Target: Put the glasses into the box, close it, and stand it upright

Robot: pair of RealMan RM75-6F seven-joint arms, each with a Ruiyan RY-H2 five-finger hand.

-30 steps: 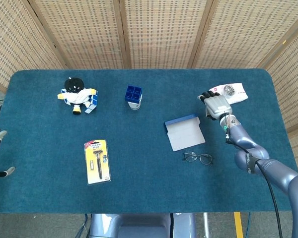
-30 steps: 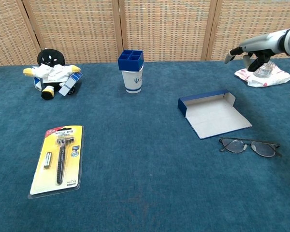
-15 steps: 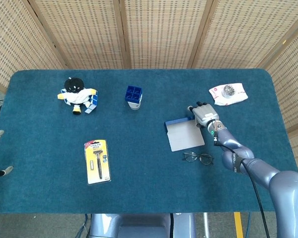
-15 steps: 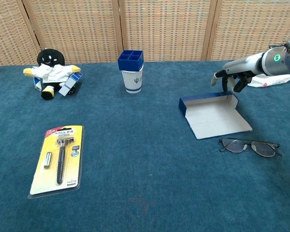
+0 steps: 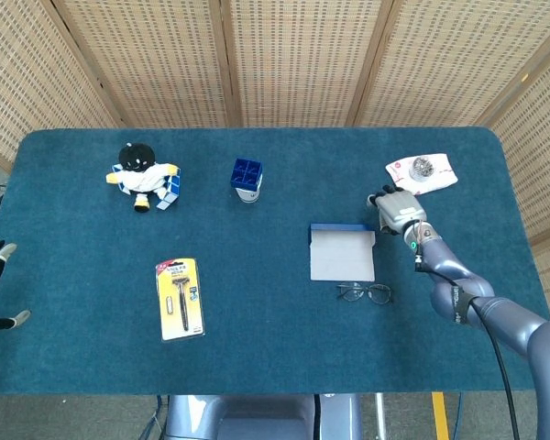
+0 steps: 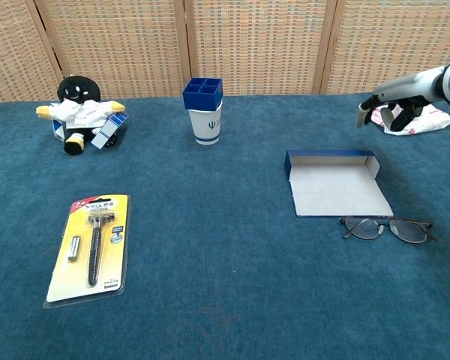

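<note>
We see a matt, napped blue cloth on the table point(image 6: 210, 300). The box point(image 6: 337, 191) looks like thin card, pale and dull inside. The glasses point(image 6: 390, 229) have thin dark frames and clear lenses. The razor pack point(image 6: 90, 247) is glossy plastic over yellow card. The plush doll point(image 6: 79, 112) looks soft.
</note>
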